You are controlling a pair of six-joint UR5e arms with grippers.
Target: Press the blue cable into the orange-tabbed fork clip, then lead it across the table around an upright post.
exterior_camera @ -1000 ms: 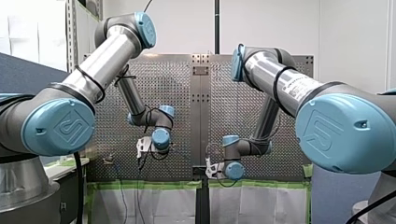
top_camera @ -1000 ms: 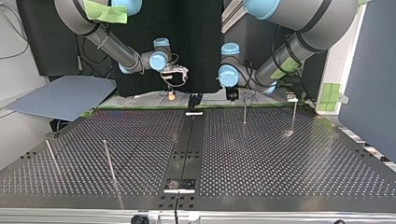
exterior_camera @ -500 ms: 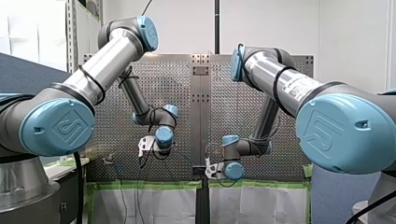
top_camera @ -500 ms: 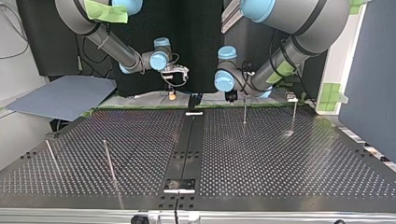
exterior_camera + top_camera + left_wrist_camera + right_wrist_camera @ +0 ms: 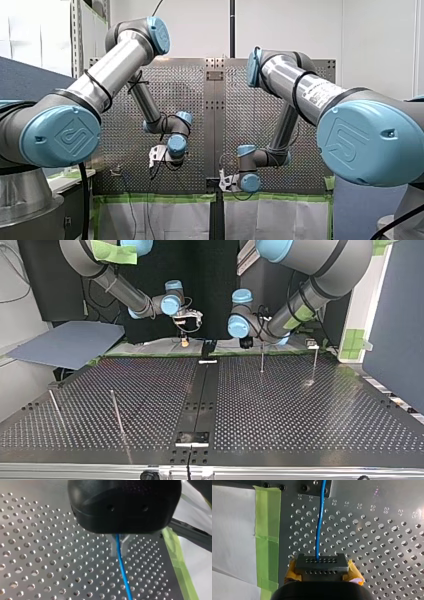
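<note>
Your left pincer (image 5: 117, 551), clenched on the blue cable (image 5: 123, 575), has drifted beside the post (image 5: 261, 358); it could snag there.

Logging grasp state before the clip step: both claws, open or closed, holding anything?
Left claw: closed on the blue cable.
Right claw: closed on the same cable.
</note>
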